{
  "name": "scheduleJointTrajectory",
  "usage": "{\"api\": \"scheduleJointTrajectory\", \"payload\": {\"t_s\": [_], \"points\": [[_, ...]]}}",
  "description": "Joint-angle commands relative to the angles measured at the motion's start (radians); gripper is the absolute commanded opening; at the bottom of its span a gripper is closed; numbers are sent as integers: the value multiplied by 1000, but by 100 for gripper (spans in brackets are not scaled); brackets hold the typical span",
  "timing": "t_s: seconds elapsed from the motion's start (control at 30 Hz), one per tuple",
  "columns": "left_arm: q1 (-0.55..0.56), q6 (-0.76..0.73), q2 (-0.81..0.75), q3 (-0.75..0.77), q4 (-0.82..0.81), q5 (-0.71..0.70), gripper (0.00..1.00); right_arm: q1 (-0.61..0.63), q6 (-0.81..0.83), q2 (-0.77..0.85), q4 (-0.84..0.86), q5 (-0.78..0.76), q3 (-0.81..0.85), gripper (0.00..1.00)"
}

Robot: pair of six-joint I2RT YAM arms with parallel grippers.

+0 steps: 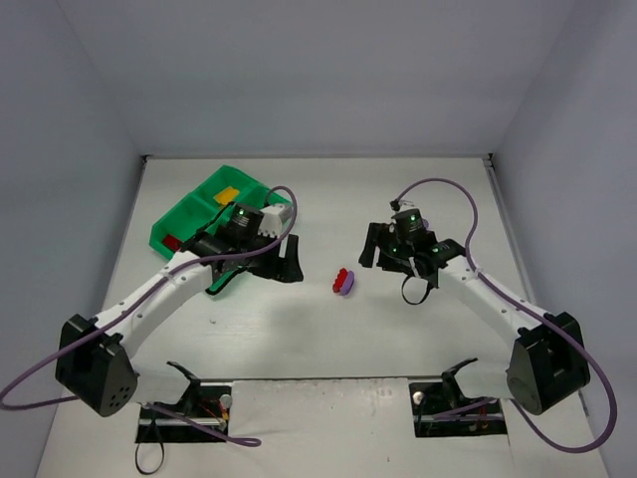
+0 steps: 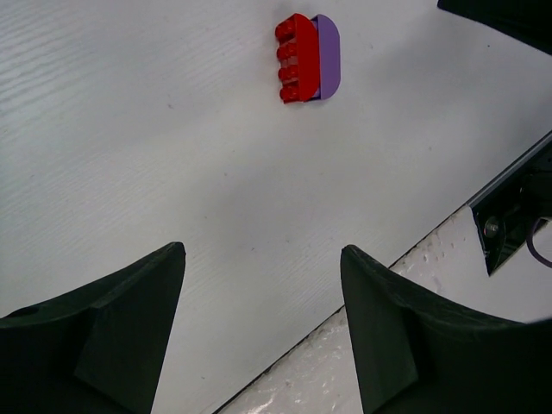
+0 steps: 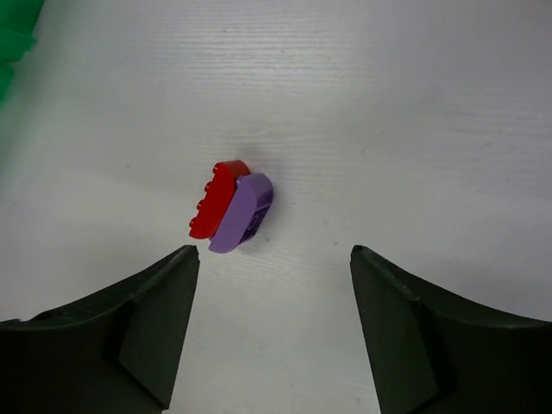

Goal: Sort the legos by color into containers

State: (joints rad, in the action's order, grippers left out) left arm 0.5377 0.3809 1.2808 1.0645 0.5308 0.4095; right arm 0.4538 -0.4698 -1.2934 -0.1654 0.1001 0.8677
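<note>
Lying stuck together at the centre of the top view, the red lego (image 1: 340,278) and purple lego (image 1: 347,288) sit on the bench (image 1: 299,329) between the arms, likely needing to be split before sorting. The left tool (image 2: 263,259) and right tool (image 3: 274,259) both gape empty, aimed at the pair, with the green tray (image 1: 174,224) at upper left

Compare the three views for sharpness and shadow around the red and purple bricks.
Top external: even, soft light; the red brick and purple brick are tiny, studs barely resolved. Left wrist: studs crisp, hardly any shadow. Right wrist: faint soft shadow around both bricks.
</note>
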Motion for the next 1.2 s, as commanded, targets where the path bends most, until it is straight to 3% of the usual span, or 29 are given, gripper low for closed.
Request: {"api": "scheduleJointTrajectory", "payload": {"t_s": [0.0,0.17,0.47,0.9,1.07,1.17], "points": [[13,46,32,84,-78,25,66,14,-179,36,3,41,7,71],[10,18,35,101,-51,-32,66,63,-314,-1,-17,-49,7,75],[-16,-28,-18,55,-3,-72,66,157,-504,-187,-14,-97,82,72],[-36,-45,-72,2,11,-75,66,164,-524,-377,-14,-122,175,70],[-39,-48,-75,0,9,-72,66,164,-526,-420,-16,-123,180,65],[-41,-48,-74,3,6,-61,66,164,-515,-423,-14,-132,177,54]]}}
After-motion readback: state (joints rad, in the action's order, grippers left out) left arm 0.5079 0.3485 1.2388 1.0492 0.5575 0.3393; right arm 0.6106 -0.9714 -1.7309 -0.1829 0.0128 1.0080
